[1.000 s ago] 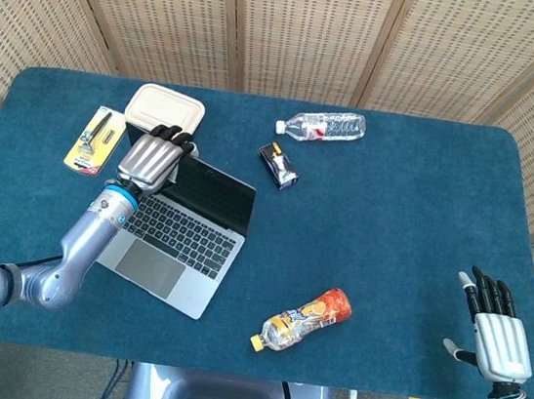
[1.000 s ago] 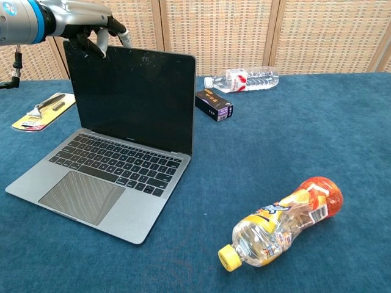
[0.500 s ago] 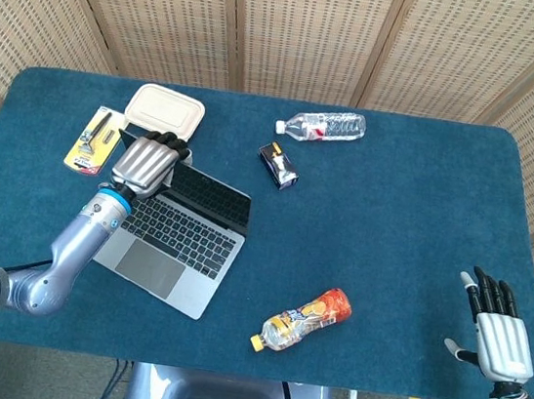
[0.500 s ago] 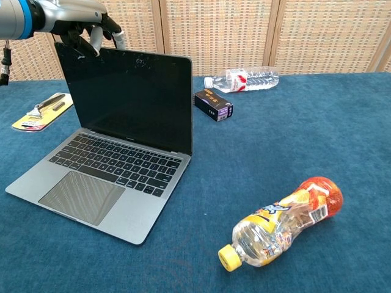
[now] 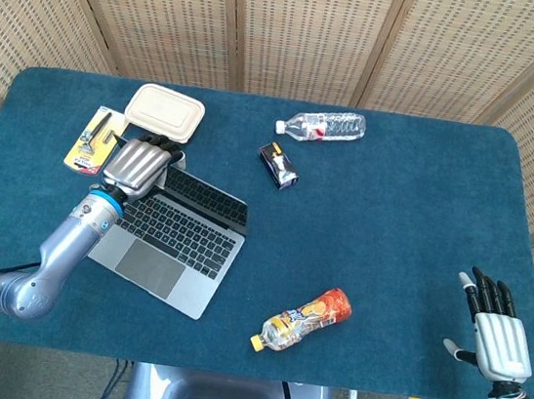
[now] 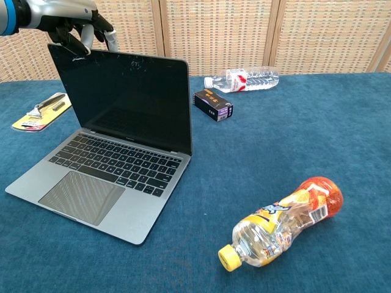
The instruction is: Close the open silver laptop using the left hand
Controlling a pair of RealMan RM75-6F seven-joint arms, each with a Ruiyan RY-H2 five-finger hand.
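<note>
Fingers [image 6: 79, 38] of the left hand [image 5: 138, 165]: curled over the top edge of the open silver laptop's [image 5: 175, 239] dark screen, at its far left corner, touching it; nothing is gripped.
Laptop: near the left end of the blue carpeted table [image 5: 390, 235], lid raised, keyboard and trackpad exposed.
Containers: beige lidded lunch box [image 5: 165, 112], closed, just behind the laptop; clear plastic water bottle with red label [image 5: 321, 126], lying on its side, beyond and right of the laptop, liquid level cannot be told; orange-labelled bottle with yellow cap [image 6: 278, 227], lying on its side, near right of the laptop, orange-red printed wrap at its base.
Small dark box [image 5: 278, 165]: right of the lid.
Yellow razor card [image 5: 94, 139]: left of the laptop.
Right hand [image 5: 497, 330]: well right of the laptop, above the table near its right edge, fingers straight, slightly spread, empty.
Backdrop: woven cane screens [image 5: 300, 27].
</note>
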